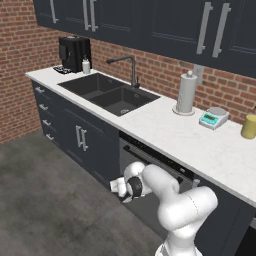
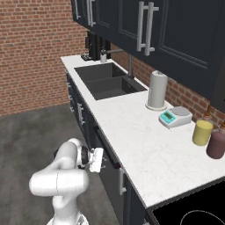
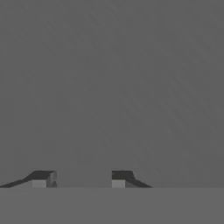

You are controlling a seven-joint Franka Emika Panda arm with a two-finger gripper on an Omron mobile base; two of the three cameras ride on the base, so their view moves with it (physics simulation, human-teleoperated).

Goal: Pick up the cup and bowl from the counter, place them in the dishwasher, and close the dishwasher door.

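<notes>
Gripper [image 2: 102, 161]: low, tips spread, close against the dishwasher door [image 1: 150, 200].
Counter [image 1: 165, 131]: open middle stretch.
Obstacles far: paper towel roll [image 1: 186, 93], scale [image 1: 213, 118], yellow canister [image 2: 202, 132].

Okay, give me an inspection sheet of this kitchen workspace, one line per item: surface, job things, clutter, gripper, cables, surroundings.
Surface: white speckled counter over dark navy cabinets, with a double sink set in it.
Job's things: dishwasher door is shut or nearly so, its bar handle along the top; cup and bowl: nothing seen on the counter.
Clutter: paper towel roll, kitchen scale, yellow canister, maroon canister, coffee machine.
Gripper: gripper hangs low in front of the dishwasher door, fingers apart, nothing between them, facing a flat grey surface.
Cables: nothing seen.
Surroundings: brick wall, dark upper cabinets, grey floor, cooktop at the counter's end.
</notes>
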